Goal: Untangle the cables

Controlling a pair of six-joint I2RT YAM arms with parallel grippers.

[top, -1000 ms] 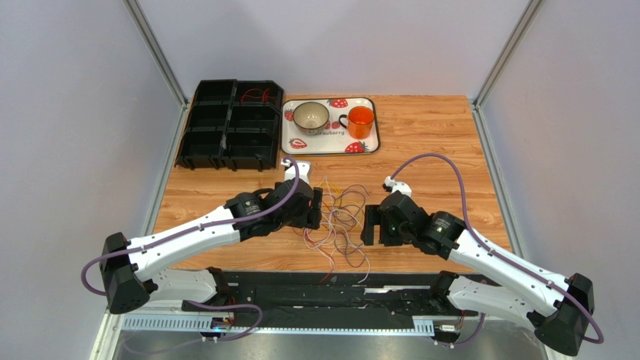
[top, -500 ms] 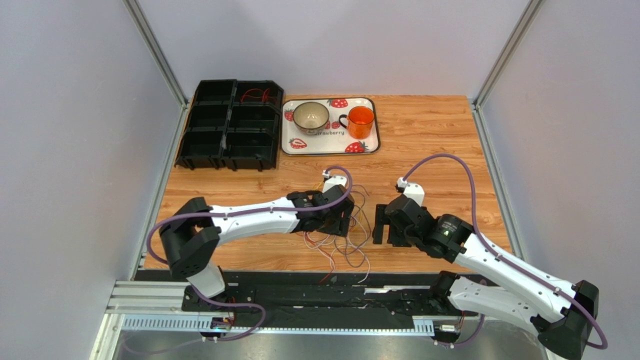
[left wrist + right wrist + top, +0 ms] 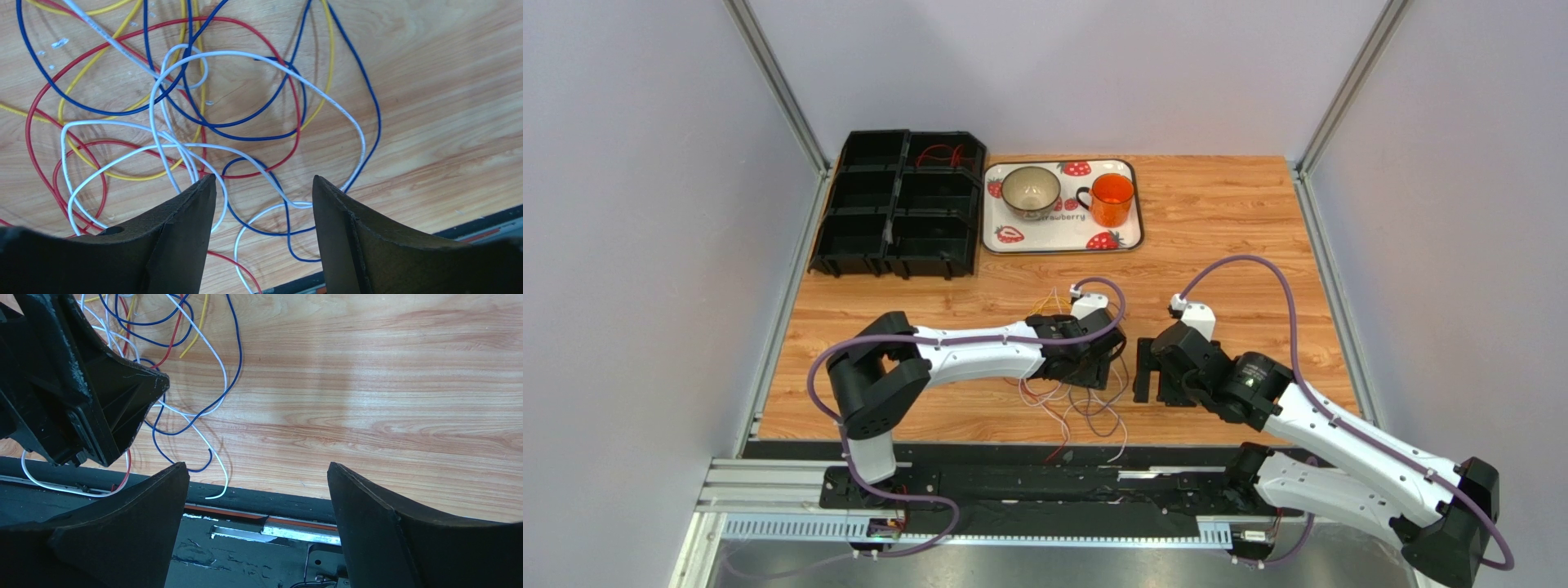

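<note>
The left arm has swung in from the left of the tangle and now reaches across it, the left pincer (image 3: 264,184) low over the cables (image 3: 184,147). These lie in a loose heap on the wooden surface (image 3: 1222,233) near its front edge, between the arms. Its jaws are spread but narrowing, with white and blue strands in the gap, none yet pinched. The right pincer (image 3: 258,468), spread wide and empty, has eased back a little, so a first pick looks close

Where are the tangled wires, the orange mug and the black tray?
Tangled thin coloured wire cables (image 3: 184,150): left wrist view, where white strands cross.
Orange translucent mug (image 3: 1113,196): top view, middle.
Black plastic compartment tray (image 3: 895,202): top view, central divider.
</note>
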